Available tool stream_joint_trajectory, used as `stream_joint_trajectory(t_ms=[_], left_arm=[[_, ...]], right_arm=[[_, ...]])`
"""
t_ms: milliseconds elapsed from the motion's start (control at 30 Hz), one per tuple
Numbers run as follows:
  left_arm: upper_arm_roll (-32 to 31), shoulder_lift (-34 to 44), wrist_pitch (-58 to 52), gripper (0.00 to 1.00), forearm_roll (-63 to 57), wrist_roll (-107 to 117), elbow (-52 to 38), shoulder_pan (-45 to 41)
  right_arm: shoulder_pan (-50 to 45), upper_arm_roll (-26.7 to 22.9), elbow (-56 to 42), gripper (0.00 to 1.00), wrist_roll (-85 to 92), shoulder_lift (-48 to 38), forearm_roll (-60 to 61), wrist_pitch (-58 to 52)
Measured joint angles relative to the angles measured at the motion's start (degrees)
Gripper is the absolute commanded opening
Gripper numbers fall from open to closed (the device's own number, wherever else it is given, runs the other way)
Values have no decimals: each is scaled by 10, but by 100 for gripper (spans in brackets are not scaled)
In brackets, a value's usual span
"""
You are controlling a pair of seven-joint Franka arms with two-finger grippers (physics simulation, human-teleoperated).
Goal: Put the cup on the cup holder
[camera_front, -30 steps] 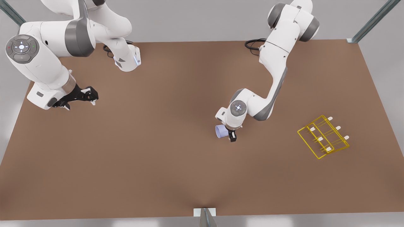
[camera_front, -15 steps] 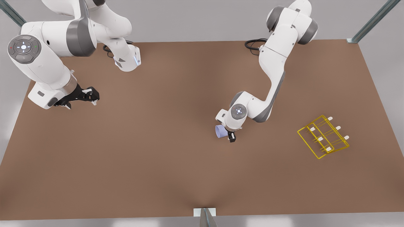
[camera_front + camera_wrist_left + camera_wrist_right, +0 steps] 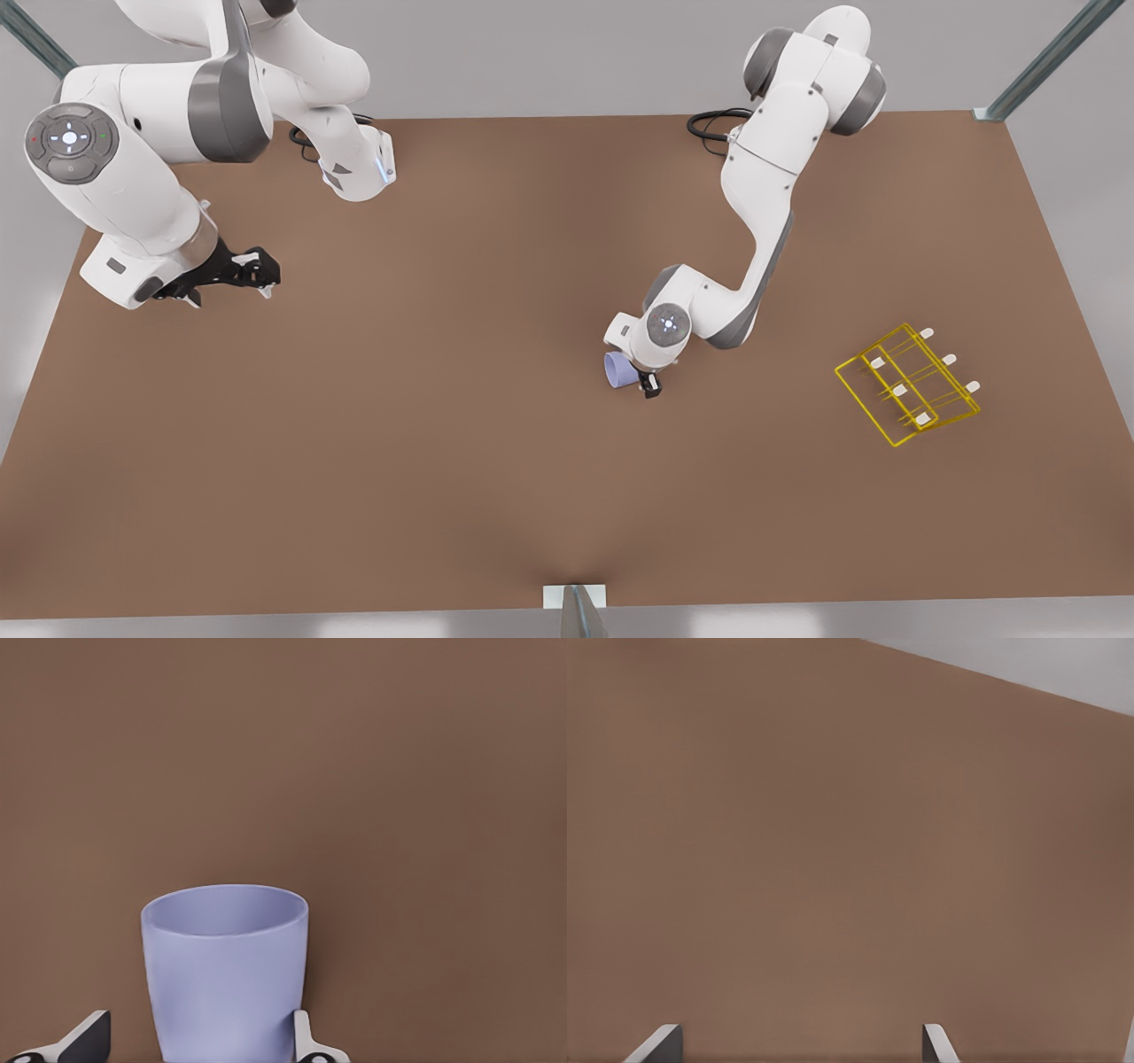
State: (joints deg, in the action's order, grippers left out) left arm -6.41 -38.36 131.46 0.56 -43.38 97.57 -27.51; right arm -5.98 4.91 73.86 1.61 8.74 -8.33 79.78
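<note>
Cup (image 3: 223,974): upright on tabletop (image 3: 443,443), between spread fingers of left tool (image 3: 640,379), ungrasped. Right tool (image 3: 257,270): released, waiting apart.

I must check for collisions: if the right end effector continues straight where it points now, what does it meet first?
Probably only the bare table: the right end effector is open and tilts down toward it.

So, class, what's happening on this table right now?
The left claw sits low at the lavender cup in the middle of the brown table, its open fingers on either side of the cup, one touching and one apart. The yellow cup holder stands apart toward the front view's right. The right claw waits, open, over bare table on the front view's left.
</note>
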Motion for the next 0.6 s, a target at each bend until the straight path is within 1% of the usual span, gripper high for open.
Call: stream_joint_trajectory(t_ms=[300, 600], left_arm=[[-2, -22, 3, 100, 24, 4, -1, -4], [-2, -28, 5, 100, 32, 7, -2, -5]], right_arm=[[-1, 0, 0, 100, -4, 0, 0, 0], [-1, 0, 0, 100, -6, 0, 0, 1]])
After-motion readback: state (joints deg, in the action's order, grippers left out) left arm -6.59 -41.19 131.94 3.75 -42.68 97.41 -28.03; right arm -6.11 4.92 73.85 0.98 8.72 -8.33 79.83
